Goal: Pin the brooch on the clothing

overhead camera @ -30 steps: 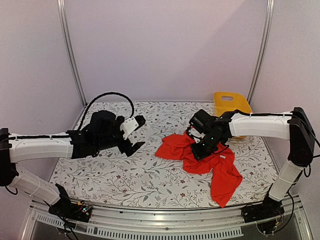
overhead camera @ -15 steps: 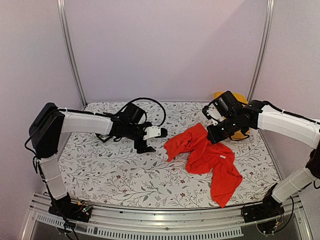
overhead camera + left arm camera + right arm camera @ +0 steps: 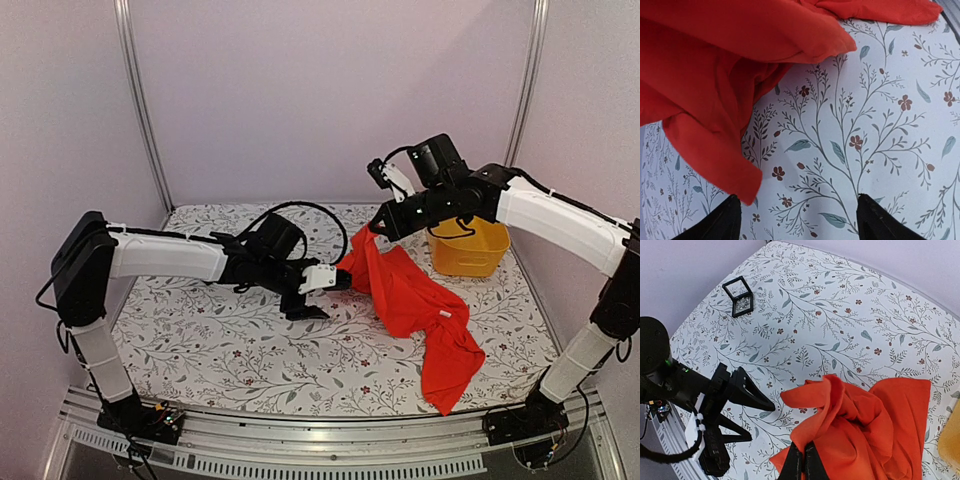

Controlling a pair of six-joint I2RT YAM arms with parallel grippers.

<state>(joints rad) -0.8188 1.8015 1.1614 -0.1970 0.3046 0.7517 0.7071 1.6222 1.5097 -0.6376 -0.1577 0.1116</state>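
Two grippers work at a large bright red-orange T-shirt on the floral-patterned tabletop. The right gripper is clamped on a fold of the shirt and holds it raised off the table, with the rest trailing down to the near right. The left gripper hovers low at the shirt's left edge, jaws apart with only tabletop between them. A yellow plastic basket stands at the far right. The tiny glittery brooch lies in a small black square box, well apart from the shirt.
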